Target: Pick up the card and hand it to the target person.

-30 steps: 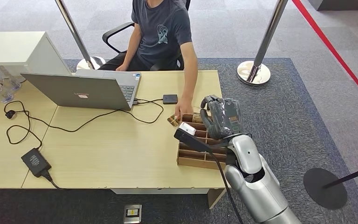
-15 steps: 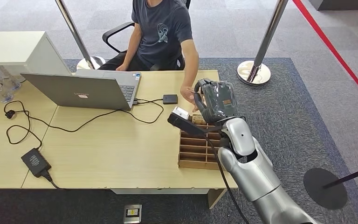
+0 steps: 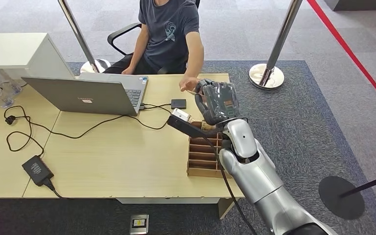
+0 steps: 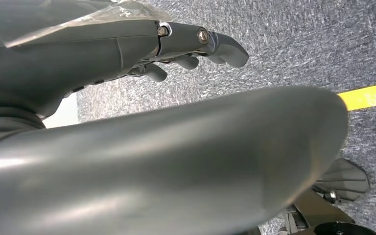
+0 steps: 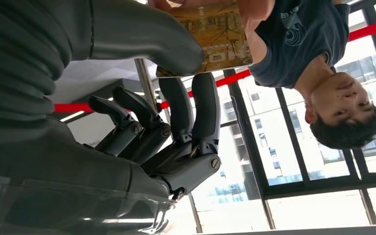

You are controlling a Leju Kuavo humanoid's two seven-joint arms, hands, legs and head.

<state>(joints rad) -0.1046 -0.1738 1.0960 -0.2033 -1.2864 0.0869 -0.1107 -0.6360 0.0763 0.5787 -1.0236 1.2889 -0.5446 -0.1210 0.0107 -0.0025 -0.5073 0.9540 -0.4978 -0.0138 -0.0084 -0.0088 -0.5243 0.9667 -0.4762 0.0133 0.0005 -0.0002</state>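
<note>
Between thumb and fingers, the right hand pinches a flat glossy card.

1. Right arm: silver, glossy, rounded shell segments with a dark gap at the joint.
2. Black cable: thin, running along the arm's inner side.
3. Wrist camera bar: black, with a small white block at its end.
4. Right robot hand: dark grey, ribbed cover, with a small orange-and-green marking on its back.
5. Right fingers: dark, thick, jointed, with silver screws at the knuckles; thumb lighter grey.
6. Left robot hand: dark grey, with two silver screw heads at the finger base.
</note>
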